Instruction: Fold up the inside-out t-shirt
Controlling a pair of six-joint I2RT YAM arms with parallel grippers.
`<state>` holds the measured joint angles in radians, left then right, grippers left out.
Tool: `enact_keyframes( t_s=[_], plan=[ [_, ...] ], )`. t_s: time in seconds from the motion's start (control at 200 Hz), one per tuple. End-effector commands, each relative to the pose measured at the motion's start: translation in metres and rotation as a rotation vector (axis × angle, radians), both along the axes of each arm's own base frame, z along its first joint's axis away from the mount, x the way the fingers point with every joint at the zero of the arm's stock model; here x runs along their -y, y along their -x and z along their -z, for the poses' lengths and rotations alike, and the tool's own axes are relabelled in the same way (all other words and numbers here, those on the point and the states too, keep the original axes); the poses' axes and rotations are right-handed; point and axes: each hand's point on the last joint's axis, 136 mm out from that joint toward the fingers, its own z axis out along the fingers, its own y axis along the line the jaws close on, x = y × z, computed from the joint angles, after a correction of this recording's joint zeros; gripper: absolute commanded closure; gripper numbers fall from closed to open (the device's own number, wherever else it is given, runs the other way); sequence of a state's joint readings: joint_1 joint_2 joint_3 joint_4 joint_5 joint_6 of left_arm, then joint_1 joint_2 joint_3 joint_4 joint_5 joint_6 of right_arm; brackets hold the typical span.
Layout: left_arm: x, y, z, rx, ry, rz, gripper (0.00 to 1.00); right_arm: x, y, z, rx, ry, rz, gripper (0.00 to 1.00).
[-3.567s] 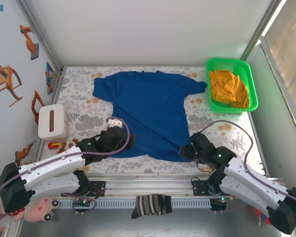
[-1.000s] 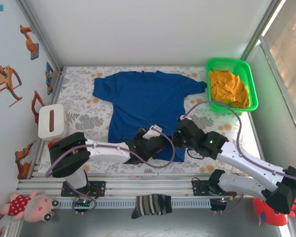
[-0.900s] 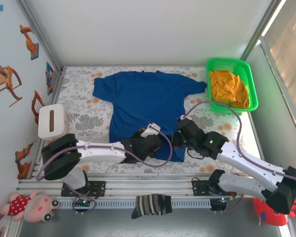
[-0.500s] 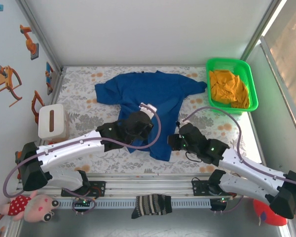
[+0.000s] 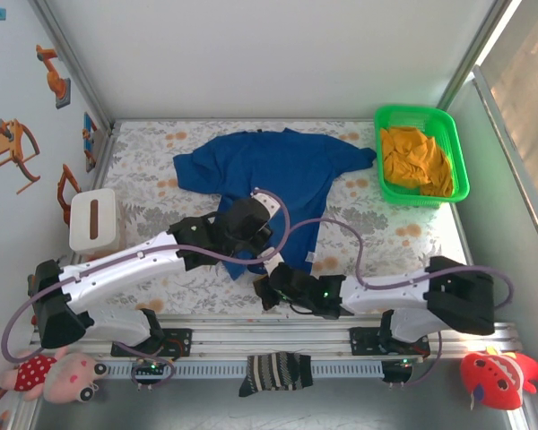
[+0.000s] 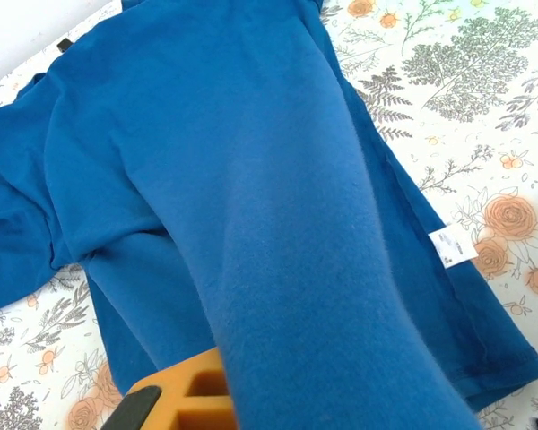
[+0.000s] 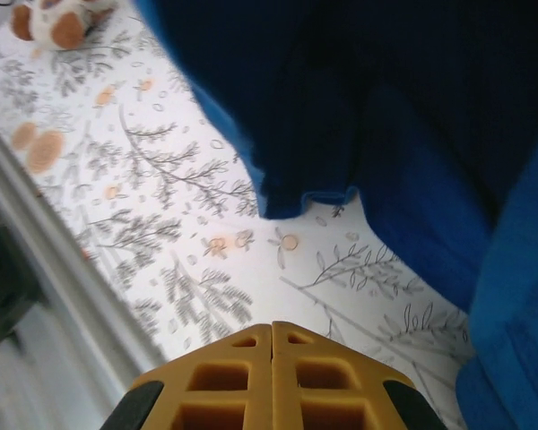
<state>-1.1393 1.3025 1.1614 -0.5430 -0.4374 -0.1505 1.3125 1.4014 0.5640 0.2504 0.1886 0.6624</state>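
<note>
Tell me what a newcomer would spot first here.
The royal-blue t-shirt dominates: it lies rumpled in the middle of the floral table, its near part lifted in the shut left tool. Next is the bright green basket at the far right corner, with an orange-yellow cloth in it. The right tool, shut on nothing, sits low near the table's front edge, beside the hanging hem.
</note>
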Motion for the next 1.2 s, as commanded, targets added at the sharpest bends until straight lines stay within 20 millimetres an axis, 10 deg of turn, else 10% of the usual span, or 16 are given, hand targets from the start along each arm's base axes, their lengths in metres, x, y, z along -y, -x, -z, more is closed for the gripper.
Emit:
enact_keyframes(
  t_s=[0.0,0.451,0.891,1.197],
  plan=[
    [-0.003,0.005,-0.025,0.007,0.045,0.028,1.00,-0.026,-0.031,-0.028,0.131,-0.098,0.081,1.00],
    [-0.006,0.021,-0.047,-0.030,0.135,0.078,1.00,0.017,-0.131,0.002,0.060,-0.042,0.371,1.00],
    [0.073,0.075,-0.148,-0.127,0.512,0.262,1.00,0.019,-0.183,0.000,-0.040,-0.119,0.536,1.00],
    [0.094,0.074,-0.138,-0.165,0.504,0.275,1.00,0.003,-0.188,0.023,-0.118,-0.082,0.511,1.00]
  ],
)
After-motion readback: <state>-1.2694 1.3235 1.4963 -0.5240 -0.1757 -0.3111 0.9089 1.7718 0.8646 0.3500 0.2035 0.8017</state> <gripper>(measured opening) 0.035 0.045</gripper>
